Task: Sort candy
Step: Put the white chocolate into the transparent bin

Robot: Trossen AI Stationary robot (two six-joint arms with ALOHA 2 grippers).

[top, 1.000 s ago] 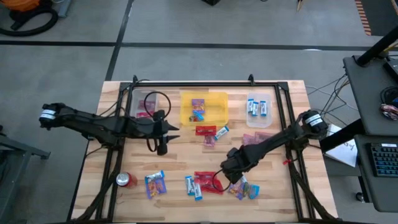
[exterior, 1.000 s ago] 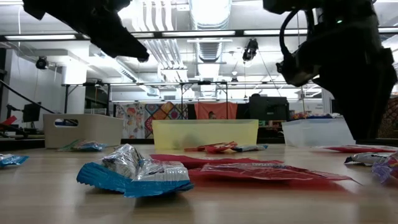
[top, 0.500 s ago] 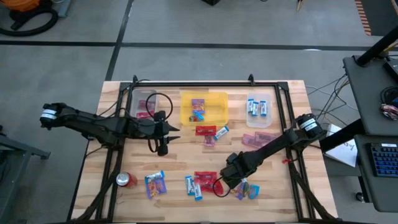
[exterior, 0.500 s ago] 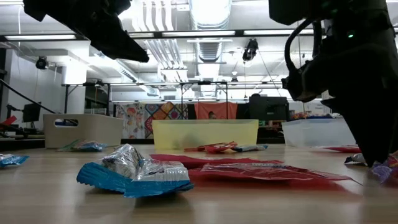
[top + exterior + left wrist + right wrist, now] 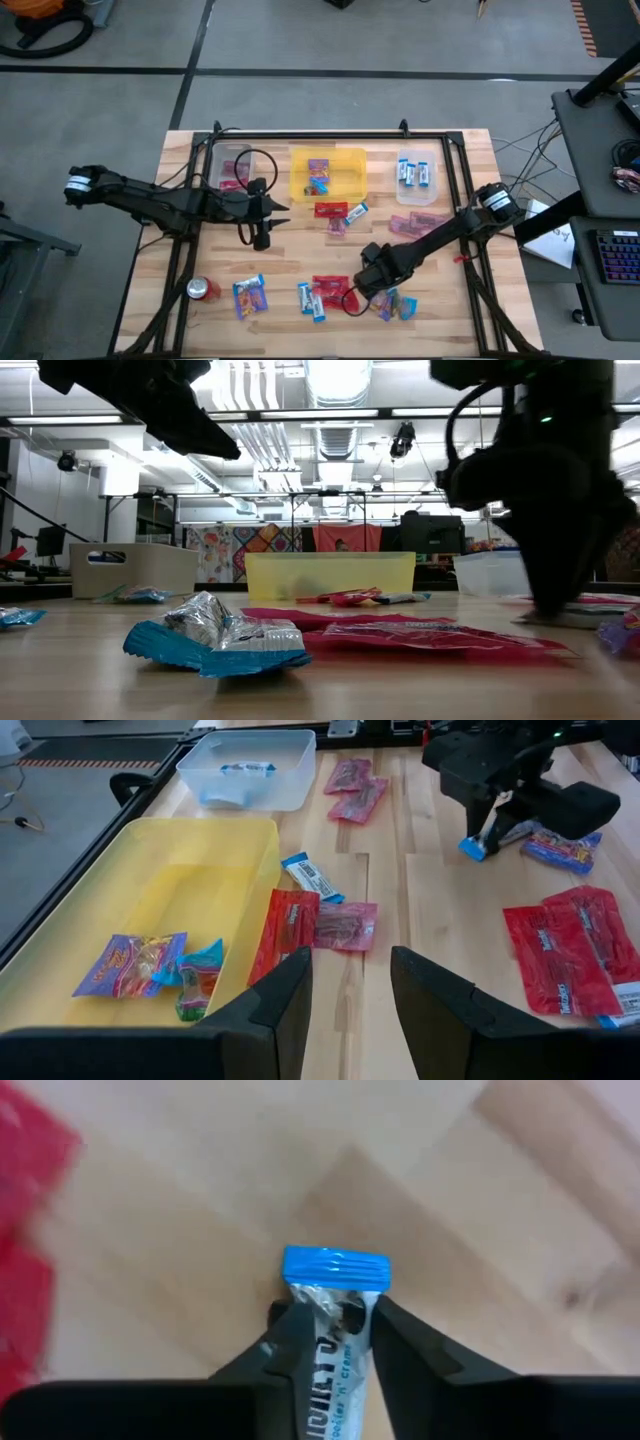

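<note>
L arm point(image 5: 262, 238) hovers over the counter point(image 5: 290, 265) near the yellow bin point(image 5: 352, 158), same spot as a sec ago; jaws part open, holding nothing. Soda can point(image 5: 202, 289) sits at the front-left, not candy.

Change is on the R: right gripper point(image 5: 328, 1323) was spread wide over the front candy pile a sec ago, has since dropped & clamped on a blue-white bar point(image 5: 335, 1285), blue crimped end sticking out past the fingertips. In the L wrist view the bar looks still on the wood. My read: pick under way, next is carry to the clear bin point(image 5: 417, 190) w/ the other blue bars.

Hard to tell: arm covers the grip from above; low view shows only a dark mass. Red packs point(image 5: 333, 291) & purple packs point(image 5: 249, 296) lie loose.
</note>
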